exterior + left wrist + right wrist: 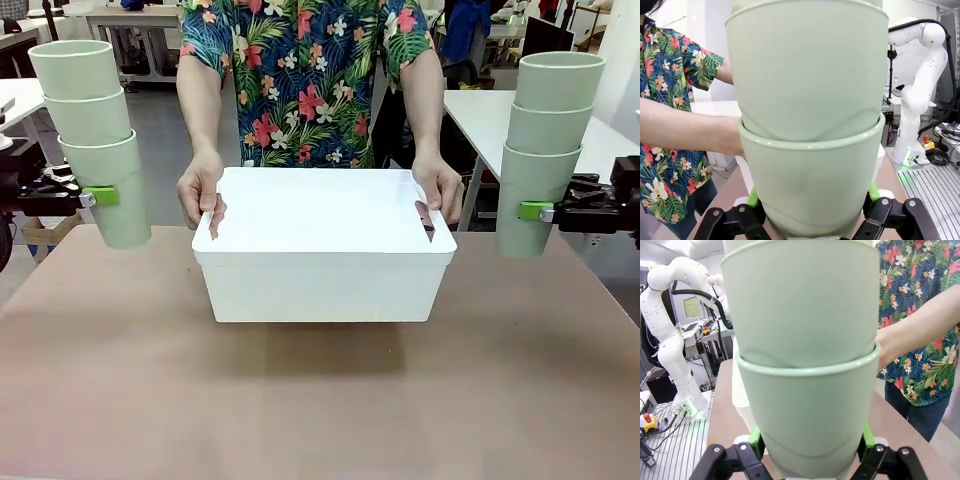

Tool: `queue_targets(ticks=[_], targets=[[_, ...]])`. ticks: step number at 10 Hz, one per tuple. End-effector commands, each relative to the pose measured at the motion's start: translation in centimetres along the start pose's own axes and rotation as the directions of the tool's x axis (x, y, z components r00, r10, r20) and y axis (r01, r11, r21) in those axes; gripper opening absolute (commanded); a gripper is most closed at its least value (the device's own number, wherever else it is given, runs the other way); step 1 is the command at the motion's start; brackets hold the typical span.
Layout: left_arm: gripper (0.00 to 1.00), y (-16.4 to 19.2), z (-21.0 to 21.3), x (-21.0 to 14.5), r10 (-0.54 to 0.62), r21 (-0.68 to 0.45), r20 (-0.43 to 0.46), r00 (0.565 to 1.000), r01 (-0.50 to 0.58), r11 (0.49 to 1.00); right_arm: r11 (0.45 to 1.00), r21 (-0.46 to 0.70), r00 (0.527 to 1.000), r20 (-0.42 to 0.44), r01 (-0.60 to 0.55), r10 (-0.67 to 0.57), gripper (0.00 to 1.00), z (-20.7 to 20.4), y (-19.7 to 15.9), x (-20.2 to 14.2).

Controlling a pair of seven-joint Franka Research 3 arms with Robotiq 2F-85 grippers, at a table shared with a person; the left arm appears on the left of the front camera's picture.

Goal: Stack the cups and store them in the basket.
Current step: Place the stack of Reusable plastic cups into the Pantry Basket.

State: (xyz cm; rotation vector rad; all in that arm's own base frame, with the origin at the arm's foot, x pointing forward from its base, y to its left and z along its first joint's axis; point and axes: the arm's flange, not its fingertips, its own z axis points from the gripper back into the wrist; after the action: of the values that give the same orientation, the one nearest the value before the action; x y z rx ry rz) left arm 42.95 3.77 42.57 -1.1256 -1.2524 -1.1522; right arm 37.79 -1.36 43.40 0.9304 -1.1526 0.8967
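My left claw [98, 197] is pinching the bottom cup of the left stack [92, 125]. That stack has 3 cups and hangs in the air over the left edge of the table [320, 410]. It leans a little. My right claw [537, 211] is pinching the bottom cup of the right stack [548, 130], which also has 3 cups, up in the air at the right edge. In the left wrist view, a green pad [753, 198] presses on the cup's side. The white basket [322, 275] is up in the air over the middle of the table, between the 2 stacks and apart from both. A person at the far side holds it with the person's hands [200, 190] at its 2 short ends.
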Motion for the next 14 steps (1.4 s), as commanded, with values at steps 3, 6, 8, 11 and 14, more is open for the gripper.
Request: queue_targets(ticks=[3,6,8,11,14], targets=[[0.87,-0.15,-0.07,0.4,-0.01,-0.003,0.003,1.0,0.01,1.0,1.0,-0.005,1.0,0.002,-0.005,0.005,0.87,0.04,0.01,0.25],[0.87,-0.15,-0.07,0.4,-0.01,-0.003,0.003,1.0,0.01,1.0,1.0,-0.005,1.0,0.002,-0.005,0.005,0.87,0.04,0.01,0.25],[0.87,-0.15,-0.07,0.4,-0.01,-0.003,0.003,1.0,0.01,1.0,1.0,-0.005,1.0,0.002,-0.005,0.005,0.87,0.04,0.01,0.25],[0.87,-0.15,-0.07,0.4,-0.01,-0.003,0.003,1.0,0.01,1.0,1.0,-0.005,1.0,0.002,-0.005,0.005,0.87,0.04,0.01,0.25],[0.87,-0.15,-0.07,0.4,-0.01,-0.003,0.003,1.0,0.01,1.0,1.0,0.0,1.0,0.0,0.0,0.0,0.87,0.0,0.0,0.0]])
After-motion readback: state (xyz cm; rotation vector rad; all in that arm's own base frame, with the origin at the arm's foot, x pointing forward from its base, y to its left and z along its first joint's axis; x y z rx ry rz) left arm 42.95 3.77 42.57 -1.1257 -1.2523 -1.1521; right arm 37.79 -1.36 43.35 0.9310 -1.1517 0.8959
